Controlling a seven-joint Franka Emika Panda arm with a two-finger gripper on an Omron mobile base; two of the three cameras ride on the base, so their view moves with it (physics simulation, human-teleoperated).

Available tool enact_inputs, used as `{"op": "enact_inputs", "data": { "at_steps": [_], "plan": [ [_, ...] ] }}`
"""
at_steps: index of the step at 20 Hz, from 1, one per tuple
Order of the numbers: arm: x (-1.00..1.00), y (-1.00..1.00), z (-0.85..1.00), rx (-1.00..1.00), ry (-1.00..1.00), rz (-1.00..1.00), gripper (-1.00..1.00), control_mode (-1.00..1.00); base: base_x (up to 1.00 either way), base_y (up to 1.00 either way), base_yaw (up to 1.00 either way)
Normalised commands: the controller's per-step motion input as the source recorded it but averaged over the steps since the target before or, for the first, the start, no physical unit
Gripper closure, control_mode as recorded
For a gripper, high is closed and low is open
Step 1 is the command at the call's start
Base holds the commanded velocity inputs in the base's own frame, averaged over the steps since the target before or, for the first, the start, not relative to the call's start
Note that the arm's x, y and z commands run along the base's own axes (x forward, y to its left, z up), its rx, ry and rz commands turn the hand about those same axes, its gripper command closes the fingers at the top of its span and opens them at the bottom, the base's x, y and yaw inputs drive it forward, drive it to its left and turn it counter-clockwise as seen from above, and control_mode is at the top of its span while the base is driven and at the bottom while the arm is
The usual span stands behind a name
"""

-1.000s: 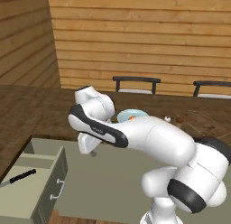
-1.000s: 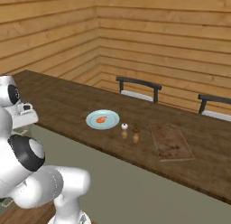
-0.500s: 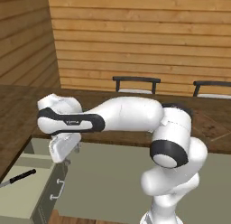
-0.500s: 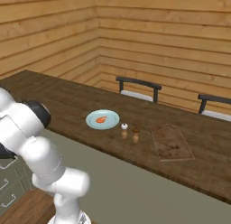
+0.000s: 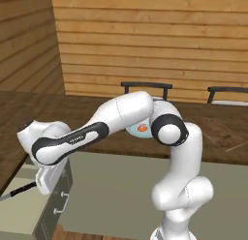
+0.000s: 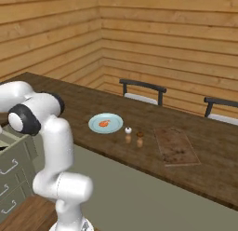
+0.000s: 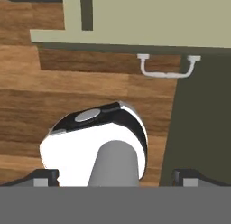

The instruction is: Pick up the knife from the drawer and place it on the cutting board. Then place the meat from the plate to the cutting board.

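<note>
Two dark fingertips [image 7: 45, 177] spread wide; gripper [image 7: 116, 178] holds nothing. Black-handled, silver-bladed knife [image 5: 18, 191] lies in open beige-olive box drawer [image 5: 29, 217], a short way from the fingers. Orange-red meat lump [image 6: 105, 123] on pale-blue round plate [image 6: 95, 126], well apart.

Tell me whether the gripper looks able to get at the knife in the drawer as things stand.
Probably yes: the drawer stands pulled out, the knife lies uncovered in it, and the open gripper hangs a short way from it.

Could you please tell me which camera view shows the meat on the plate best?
The right base view: the meat lies unobstructed on the pale-blue plate. In the left base view the arm covers most of the plate, leaving an orange-red patch visible.
</note>
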Motion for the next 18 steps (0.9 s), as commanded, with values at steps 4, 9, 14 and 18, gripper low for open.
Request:
{"op": "enact_inputs", "data": {
  "at_steps": [4,9,14,18],
  "plan": [
    [0.12,0.48,-0.13,0.01,0.00,0.05,-1.00,-1.00,0.00,0.00,0.00],
    [0.11,0.35,-0.42,0.00,0.04,0.04,-1.00,-1.00,0.00,0.00,0.00],
    [0.15,0.12,-0.46,0.00,0.00,0.00,-1.00,-1.00,0.00,0.00,0.00],
    [0.22,0.05,-0.58,0.00,0.00,0.00,-1.00,-1.00,0.00,0.00,0.00]
  ]
}}
